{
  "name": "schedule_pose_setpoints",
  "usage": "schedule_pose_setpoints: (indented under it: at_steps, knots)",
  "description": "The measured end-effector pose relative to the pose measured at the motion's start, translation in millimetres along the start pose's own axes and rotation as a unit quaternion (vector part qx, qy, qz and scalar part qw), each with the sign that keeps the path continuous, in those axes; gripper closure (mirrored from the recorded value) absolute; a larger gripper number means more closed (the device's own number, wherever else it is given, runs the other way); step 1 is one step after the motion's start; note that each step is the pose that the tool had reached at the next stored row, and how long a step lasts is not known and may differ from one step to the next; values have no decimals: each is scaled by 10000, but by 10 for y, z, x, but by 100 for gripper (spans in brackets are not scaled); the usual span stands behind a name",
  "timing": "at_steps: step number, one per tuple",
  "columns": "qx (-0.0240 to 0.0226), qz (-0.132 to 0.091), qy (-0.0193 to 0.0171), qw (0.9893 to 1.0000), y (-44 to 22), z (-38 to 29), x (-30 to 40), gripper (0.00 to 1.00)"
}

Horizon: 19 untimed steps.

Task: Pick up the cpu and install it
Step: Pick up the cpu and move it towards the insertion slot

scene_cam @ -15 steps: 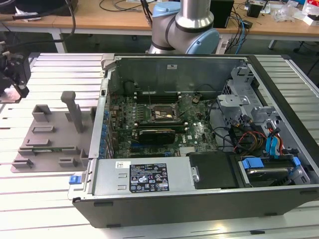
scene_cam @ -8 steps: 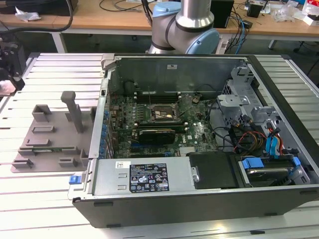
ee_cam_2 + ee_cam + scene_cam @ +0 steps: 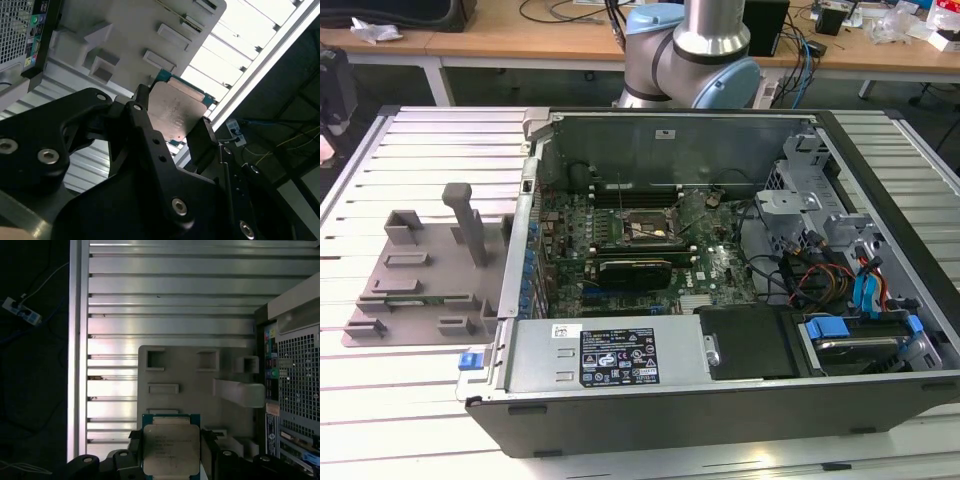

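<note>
Gripper clamped on opposite edges of the cpu, held above the gray fixture (beside the computer case). Treat your chip as light, rigid and probably fragile; grip the edges only.

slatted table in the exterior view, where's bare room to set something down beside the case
Bare slats lie between the gray fixture and the table's far edge, and again from the fixture to the near edge. A narrow strip runs along the computer case on the exterior view's right. Inside the case it is crowded with boards and cables.
</note>
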<state>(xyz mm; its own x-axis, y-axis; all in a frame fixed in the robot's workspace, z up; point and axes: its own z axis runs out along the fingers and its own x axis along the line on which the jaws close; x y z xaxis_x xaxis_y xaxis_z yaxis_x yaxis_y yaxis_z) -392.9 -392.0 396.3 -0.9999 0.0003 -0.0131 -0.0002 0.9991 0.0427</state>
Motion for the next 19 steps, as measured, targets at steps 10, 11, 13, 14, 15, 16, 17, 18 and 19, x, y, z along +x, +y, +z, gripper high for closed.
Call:
schedule_pose_setpoints:
  at_steps: [10,11,13,14,15,16,17,18,19]
  knots:
    - [0,0,0,10000,2,-43,-31,45]
    - [0,0,0,10000,2,-43,-50,45]
    - [0,0,0,10000,2,-41,-113,45]
    - [0,0,0,10000,2,-41,-128,45]
    - [0,0,1,10000,2,-42,-142,45]
    - [0,0,0,10000,2,-41,-188,45]
    - [0,0,0,10000,2,-40,-224,45]
    - [0,0,0,10000,2,-40,-240,45]
    - [0,0,0,10000,2,-40,-257,45]
